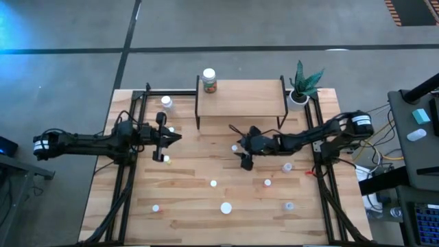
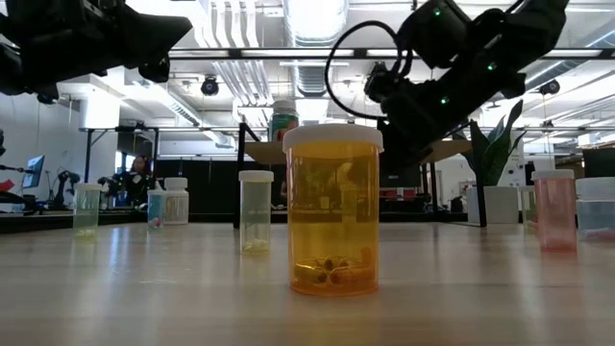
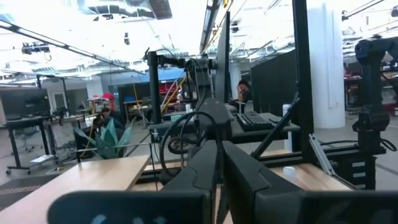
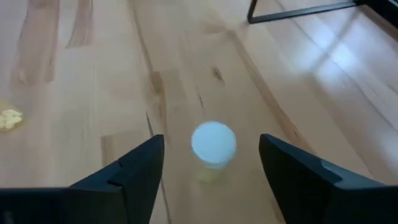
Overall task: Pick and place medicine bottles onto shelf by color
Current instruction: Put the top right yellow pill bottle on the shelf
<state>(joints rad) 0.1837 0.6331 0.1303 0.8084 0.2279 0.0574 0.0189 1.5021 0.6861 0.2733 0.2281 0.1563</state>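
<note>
Several small white-capped medicine bottles stand upright and scattered on the wood table. One bottle (image 1: 209, 80) stands on the shelf (image 1: 241, 97) at its left end. My right gripper (image 1: 240, 147) hangs open just in front of the shelf. A white-capped bottle with a yellowish body (image 4: 213, 144) stands on the table ahead of my right gripper (image 4: 211, 171), in line with the gap between its fingers and untouched. This is the bottle (image 1: 234, 147) in the high view. My left gripper (image 1: 178, 139) is shut and empty above the table's left part, fingers (image 3: 205, 171) about level.
Other bottles stand at the far left (image 1: 167, 103), near my left gripper (image 1: 167, 159), mid-table (image 1: 213, 183), right (image 1: 287, 167) and along the near edge. A big orange one (image 2: 332, 210) is there too. A potted plant (image 1: 299, 92) stands right of the shelf. Black frame rails (image 1: 130, 171) run along both sides.
</note>
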